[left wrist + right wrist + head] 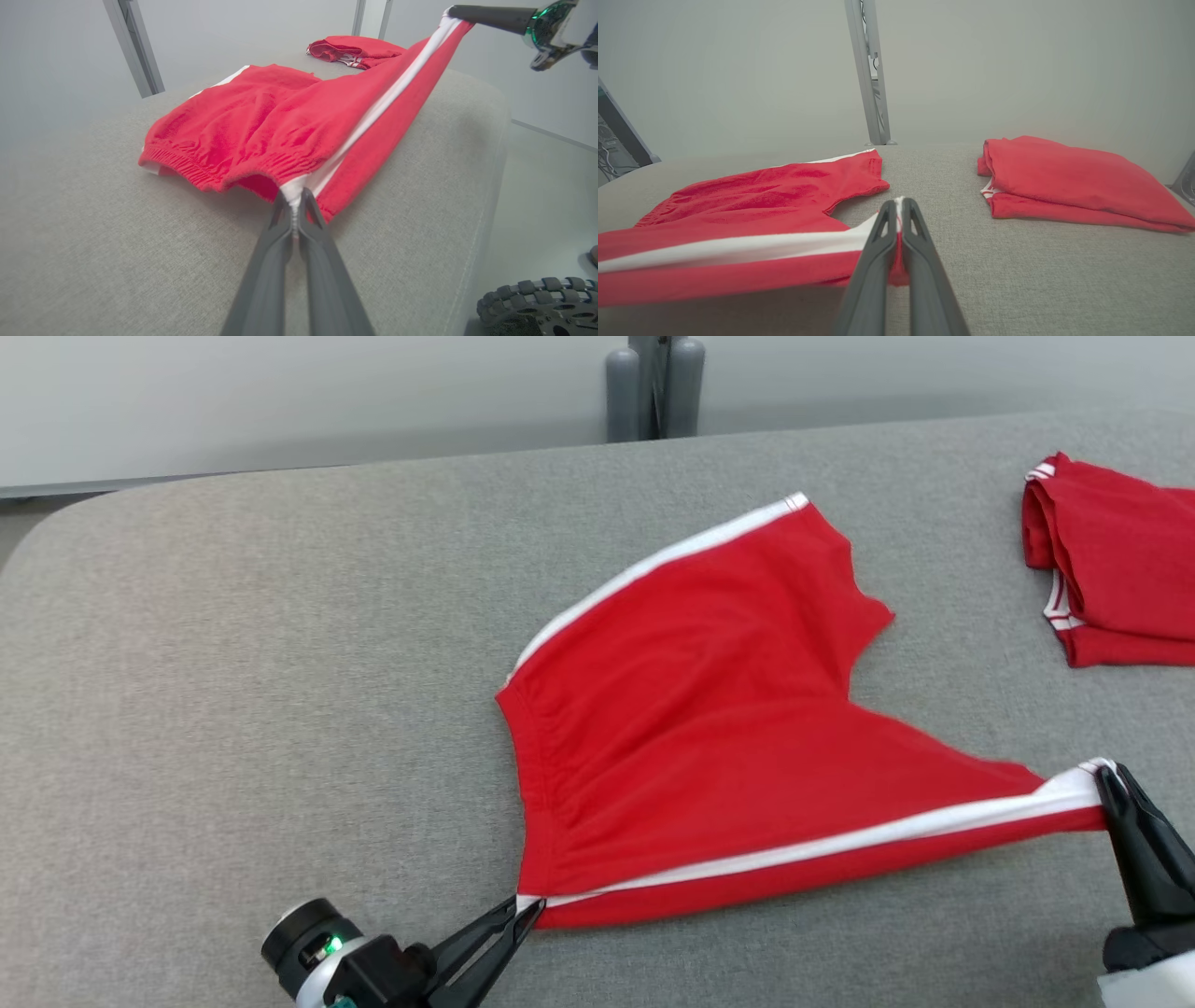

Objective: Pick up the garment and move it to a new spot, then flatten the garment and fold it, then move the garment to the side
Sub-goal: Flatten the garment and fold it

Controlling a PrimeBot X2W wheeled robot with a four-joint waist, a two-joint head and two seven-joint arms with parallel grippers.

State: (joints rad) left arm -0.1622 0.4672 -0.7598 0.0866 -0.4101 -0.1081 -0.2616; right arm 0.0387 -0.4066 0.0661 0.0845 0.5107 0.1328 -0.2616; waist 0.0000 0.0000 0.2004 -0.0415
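Observation:
The garment (709,728) is a pair of red shorts with white side stripes, spread on the grey table (233,644). My left gripper (525,907) is shut on the waistband corner at the near side, and in the left wrist view (294,198) it pinches the white stripe end. My right gripper (1106,777) is shut on the leg hem corner at the right; the right wrist view shows that pinch (899,205). The near side edge is pulled taut and lifted between the two grippers. The far leg (784,551) lies flat.
A second red garment (1111,560) lies folded at the table's far right (1069,182). A grey metal post (653,383) stands behind the table's far edge. The table's front edge and the robot's wheel (537,303) are close by in the left wrist view.

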